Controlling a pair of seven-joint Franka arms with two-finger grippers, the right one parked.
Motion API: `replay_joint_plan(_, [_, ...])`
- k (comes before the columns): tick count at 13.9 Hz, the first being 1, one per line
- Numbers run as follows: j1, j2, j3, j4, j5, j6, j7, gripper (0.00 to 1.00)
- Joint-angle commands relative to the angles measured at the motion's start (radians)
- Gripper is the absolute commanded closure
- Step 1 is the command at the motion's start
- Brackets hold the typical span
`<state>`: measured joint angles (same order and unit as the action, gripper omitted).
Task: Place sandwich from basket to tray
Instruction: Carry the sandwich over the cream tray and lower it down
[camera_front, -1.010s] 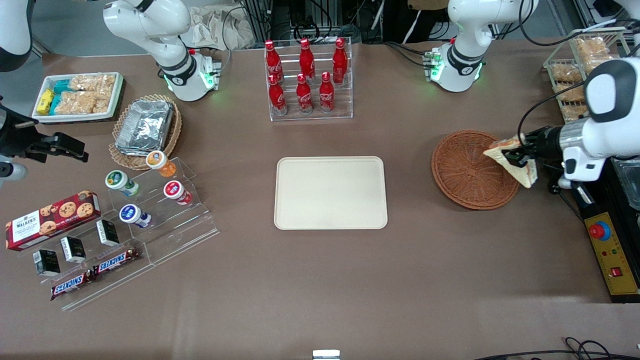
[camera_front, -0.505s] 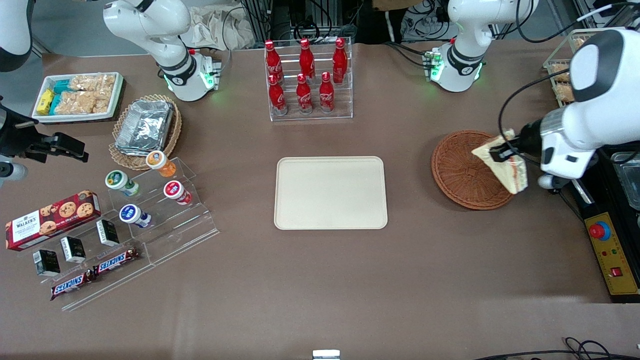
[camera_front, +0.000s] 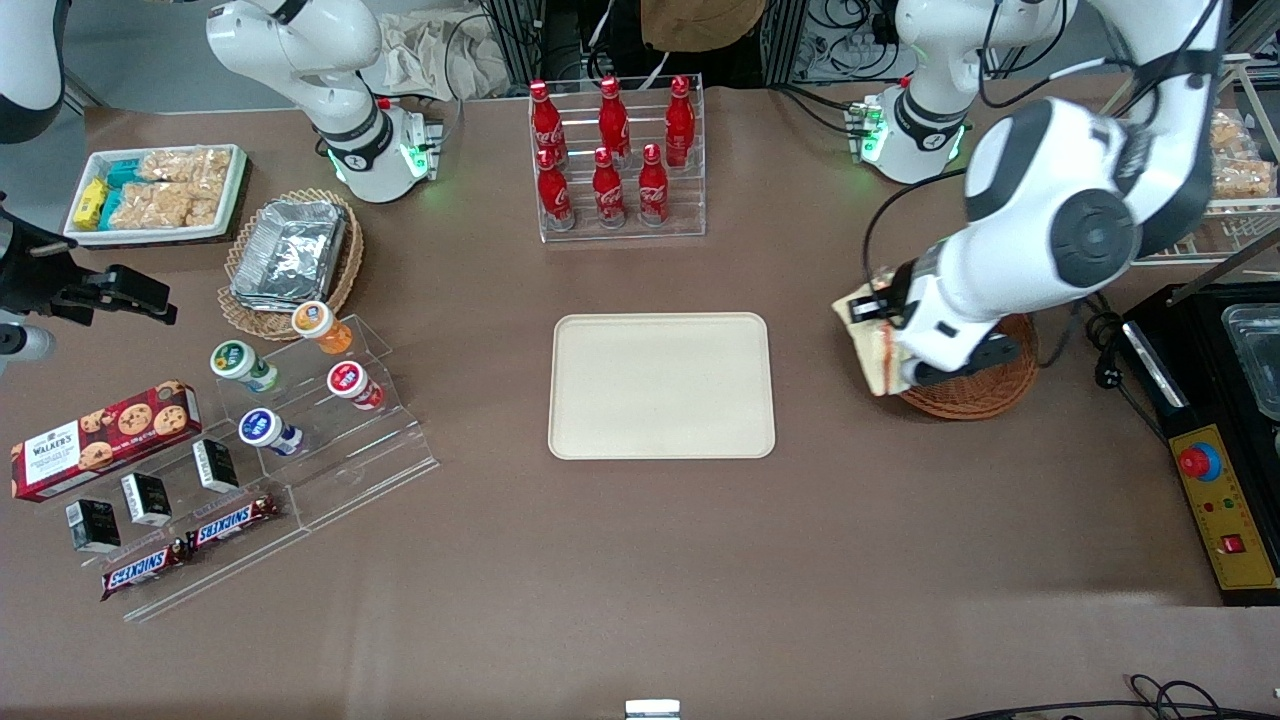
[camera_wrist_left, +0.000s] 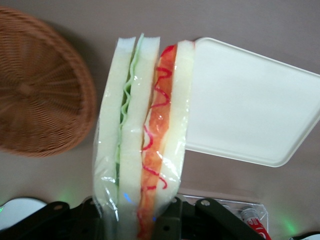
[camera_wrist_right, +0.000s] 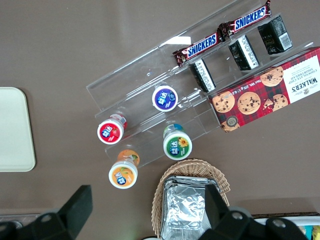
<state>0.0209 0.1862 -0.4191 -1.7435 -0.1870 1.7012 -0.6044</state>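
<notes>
My left gripper (camera_front: 872, 312) (camera_wrist_left: 137, 220) is shut on the sandwich (camera_front: 874, 352) (camera_wrist_left: 144, 135), a plastic-wrapped wedge of white bread with green and red-orange filling. It hangs in the air over the table between the reddish-brown wicker basket (camera_front: 990, 392) (camera_wrist_left: 40, 95) and the cream-beige tray (camera_front: 661, 385) (camera_wrist_left: 250, 110), just past the basket's rim toward the tray. The basket looks empty; the arm hides much of it in the front view. Nothing lies on the tray.
A clear rack of red cola bottles (camera_front: 612, 160) stands farther from the front camera than the tray. A black box with a red button (camera_front: 1225, 500) sits at the working arm's end. Yogurt cups (camera_front: 300, 370), snack bars and a foil-filled tan basket (camera_front: 290, 255) lie toward the parked arm's end.
My left gripper has carried the sandwich up out of the basket and sideways toward the tray; it now hangs past the basket's rim. The arm has swung over the basket.
</notes>
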Motion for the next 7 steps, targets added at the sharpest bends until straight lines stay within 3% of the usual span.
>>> replay_joint_plan(1, [0.005,0.113,-0.068,0.038,0.027,0.057,-0.008,0.7])
replay_joint_plan(3, [0.004,0.195,-0.122,0.038,0.116,0.092,-0.014,0.7])
replay_joint_plan(7, [-0.028,0.288,-0.141,0.038,0.155,0.158,-0.015,0.7])
